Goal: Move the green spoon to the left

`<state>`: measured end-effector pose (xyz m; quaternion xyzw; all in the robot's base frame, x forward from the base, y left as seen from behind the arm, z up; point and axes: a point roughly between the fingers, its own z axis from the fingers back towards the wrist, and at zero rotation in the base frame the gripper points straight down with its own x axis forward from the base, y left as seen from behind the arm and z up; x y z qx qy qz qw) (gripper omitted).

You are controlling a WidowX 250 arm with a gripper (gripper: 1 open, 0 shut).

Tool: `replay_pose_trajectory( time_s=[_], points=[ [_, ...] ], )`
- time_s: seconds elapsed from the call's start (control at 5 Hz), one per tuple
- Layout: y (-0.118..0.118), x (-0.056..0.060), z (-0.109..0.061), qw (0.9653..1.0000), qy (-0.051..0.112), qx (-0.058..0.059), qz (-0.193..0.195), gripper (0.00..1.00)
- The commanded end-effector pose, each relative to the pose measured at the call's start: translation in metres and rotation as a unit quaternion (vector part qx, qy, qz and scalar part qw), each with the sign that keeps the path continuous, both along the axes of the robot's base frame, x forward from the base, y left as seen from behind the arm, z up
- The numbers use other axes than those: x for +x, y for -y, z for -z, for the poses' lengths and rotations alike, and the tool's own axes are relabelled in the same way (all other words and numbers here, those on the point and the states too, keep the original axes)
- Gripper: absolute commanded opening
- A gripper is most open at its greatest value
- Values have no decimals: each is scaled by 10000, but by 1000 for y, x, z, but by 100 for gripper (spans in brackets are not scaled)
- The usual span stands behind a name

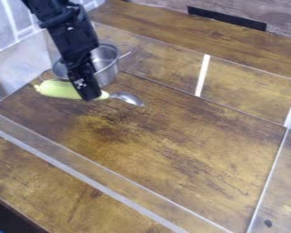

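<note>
Gripper (87, 92) points steeply down, jaws partly closed across the yellow-green handle of the green spoon (61, 89); grip on the handle is evident. Spoon lies low at the wooden surface (173, 136), handle toward 9 o'clock, shiny bowl toward 3 o'clock. Steel pot (103, 62) stands just beyond, at 12 o'clock of the spoon. Clear plastic walls (75, 173) border the work area
</note>
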<state>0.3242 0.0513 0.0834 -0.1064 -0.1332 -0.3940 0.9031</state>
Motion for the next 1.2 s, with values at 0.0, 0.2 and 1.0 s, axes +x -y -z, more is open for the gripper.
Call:
replay_pose_trajectory(
  time_s=[0.0,0.2,1.0],
  points=[
    [-25,10,-15,9997,219,60,67,0],
    [-26,4,-3,9994,164,-23,296,0],
    [-29,-7,3,9948,61,-520,876,0]
  ],
)
